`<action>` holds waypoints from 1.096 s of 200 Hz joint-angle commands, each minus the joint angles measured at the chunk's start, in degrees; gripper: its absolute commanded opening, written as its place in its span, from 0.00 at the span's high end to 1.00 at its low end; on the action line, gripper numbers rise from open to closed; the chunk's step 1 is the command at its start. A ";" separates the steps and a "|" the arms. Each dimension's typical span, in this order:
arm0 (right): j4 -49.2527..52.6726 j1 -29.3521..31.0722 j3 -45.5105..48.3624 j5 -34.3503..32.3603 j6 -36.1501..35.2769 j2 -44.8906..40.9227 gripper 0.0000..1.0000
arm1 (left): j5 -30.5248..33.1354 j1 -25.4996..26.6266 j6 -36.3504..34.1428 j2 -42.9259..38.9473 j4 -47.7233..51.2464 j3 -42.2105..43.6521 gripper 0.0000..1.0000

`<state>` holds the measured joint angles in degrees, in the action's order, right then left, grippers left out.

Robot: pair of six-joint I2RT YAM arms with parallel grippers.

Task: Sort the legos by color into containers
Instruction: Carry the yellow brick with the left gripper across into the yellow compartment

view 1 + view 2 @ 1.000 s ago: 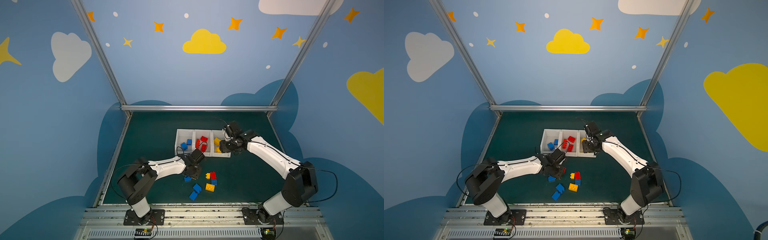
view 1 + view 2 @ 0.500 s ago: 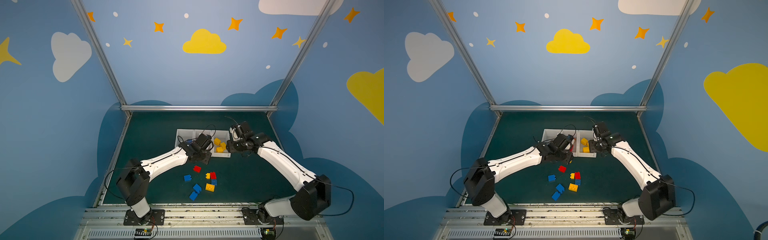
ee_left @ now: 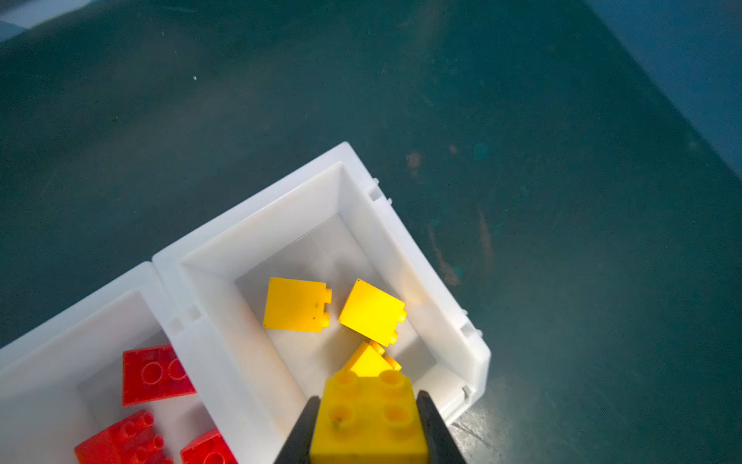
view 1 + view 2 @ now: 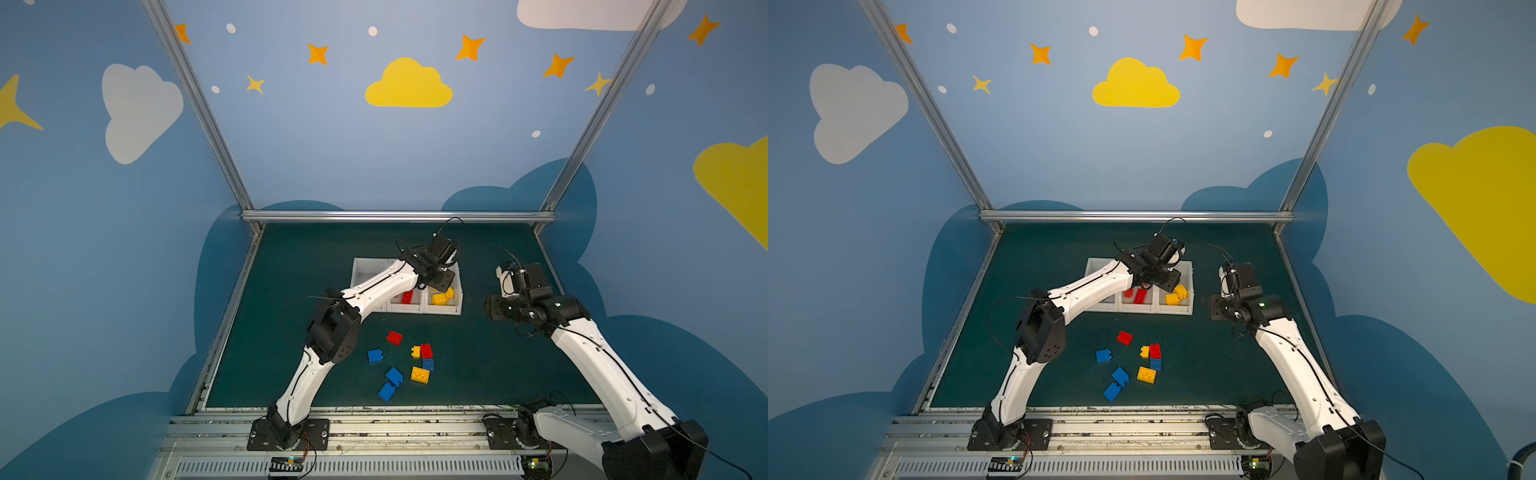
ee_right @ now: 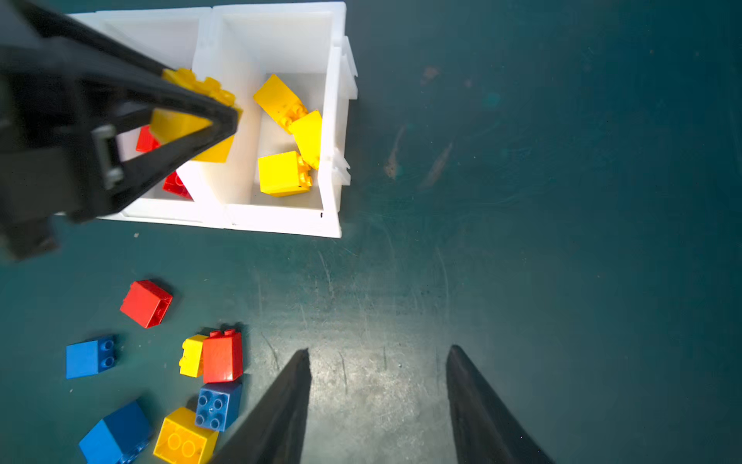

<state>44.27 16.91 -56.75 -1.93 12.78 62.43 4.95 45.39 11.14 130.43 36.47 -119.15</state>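
My left gripper (image 3: pixel 368 395) is shut on a yellow lego (image 3: pixel 369 418), held studs-up over the right-hand container (image 3: pixel 257 225), where three yellow legos (image 3: pixel 295 305) lie. In both top views this gripper (image 4: pixel 440 282) (image 4: pixel 1167 282) hangs over the row of white containers (image 4: pixel 365 266). The middle container holds red legos (image 4: pixel 407 297); the left arm hides most of the left one. My right gripper (image 5: pixel 378 349) stands open and empty over bare mat, to the right of the containers (image 4: pixel 496 306).
Several loose legos lie on the green mat in front of the containers: a red one (image 4: pixel 394 337), a blue one (image 4: pixel 375 356), a yellow-red-blue cluster (image 4: pixel 426 351), a yellow one (image 4: pixel 419 375) and two blue ones (image 4: pixel 390 384). Metal rails edge the mat.
My left gripper has risen from the loose pile and travelled across the containers with the yellow lego to the right-hand one. My right gripper has drawn back from the containers toward the right.
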 commanded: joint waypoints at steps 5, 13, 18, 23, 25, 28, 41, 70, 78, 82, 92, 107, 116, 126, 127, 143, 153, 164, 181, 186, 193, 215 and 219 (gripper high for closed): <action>0.68 -0.70 0.59 1.38 -0.64 -1.58 0.45 | 0.35 -0.59 -1.39 3.36 4.97 -5.09 0.68; 0.73 -0.81 0.59 1.48 -0.65 -1.53 0.45 | 0.32 -0.65 -1.35 4.13 5.42 -6.27 0.67; 0.71 -0.87 0.55 1.58 -0.64 -1.44 0.45 | 0.32 -0.67 -1.36 4.52 5.53 -6.84 0.66; 0.66 -0.95 0.51 1.71 -0.65 -1.36 0.45 | 0.47 -0.69 -1.30 4.80 5.55 -7.22 0.64; 0.69 -0.94 0.50 1.75 -0.62 -1.35 0.45 | 0.56 -0.66 -1.32 4.91 5.54 -7.34 0.64; 0.72 -0.98 0.50 1.80 -0.64 -1.35 0.45 | 0.63 -0.65 -1.33 5.04 5.49 -7.50 0.62; 0.86 -1.09 0.41 1.93 -0.73 -1.22 0.45 | 1.19 -0.73 -1.14 5.23 5.15 -7.80 0.57; 1.08 -1.15 0.24 1.93 -0.71 -1.18 0.44 | 1.95 -0.74 -1.18 4.84 5.29 -7.60 0.47; 1.06 -1.14 0.19 1.93 -0.65 -1.18 0.44 | 1.99 -0.74 -1.18 4.55 5.32 -7.37 0.46; 1.08 -1.12 0.23 1.93 -0.50 -1.17 0.44 | 2.05 -0.78 -1.12 4.37 5.28 -7.15 0.46; 0.72 -1.13 0.47 2.02 -0.07 -1.18 0.44 | 2.08 -0.82 -1.13 3.69 4.91 -6.31 0.45; -0.62 -1.11 1.43 2.24 0.62 -1.89 0.44 | 2.17 -0.93 -1.01 2.35 3.70 -4.23 0.45; -1.81 -1.16 2.29 2.35 1.09 -2.63 0.44 | 2.17 -1.05 -0.79 1.32 2.83 -2.79 0.45; -3.51 -1.16 3.57 2.42 1.08 -3.84 0.44 | 2.23 -1.17 -0.54 0.13 1.63 -0.84 0.45; -3.72 -1.17 3.75 2.44 0.96 -3.96 0.44 | 2.20 -1.17 -0.48 -0.02 1.52 -0.65 0.45; -7.62 -1.17 6.41 2.77 0.03 -6.46 0.44 | 2.17 -1.57 0.04 -1.95 -0.32 2.25 0.44; -9.15 -1.17 7.62 2.86 0.37 -7.98 0.44 | 2.09 -1.84 0.28 -3.16 -1.25 3.86 0.45; -9.68 -1.15 8.11 2.79 0.82 -8.87 0.43 | 1.99 -2.05 0.55 -4.40 -2.17 5.48 0.45; -9.34 -1.14 8.01 3.61 0.94 -8.54 0.43 | 1.82 -2.71 0.99 -6.53 -3.40 7.94 0.45; -9.14 -1.17 7.92 3.91 0.94 -8.20 0.43 | 1.73 -2.83 1.17 -7.29 -3.78 8.76 0.44; -8.95 -1.08 7.78 4.65 1.00 -7.68 0.43 | 1.60 -3.09 1.37 -8.38 -4.44 10.02 0.44; -8.76 -0.80 7.20 7.12 0.97 -5.92 0.43 | 1.23 -4.02 2.12 -12.49 -7.06 14.20 0.44; -8.64 -0.69 7.06 7.49 0.89 -5.57 0.43 | 1.01 -4.12 2.13 -13.32 -7.62 14.96 0.44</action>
<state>36.40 15.94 -48.90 2.35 13.28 55.22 6.44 42.19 12.12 122.04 32.60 -107.26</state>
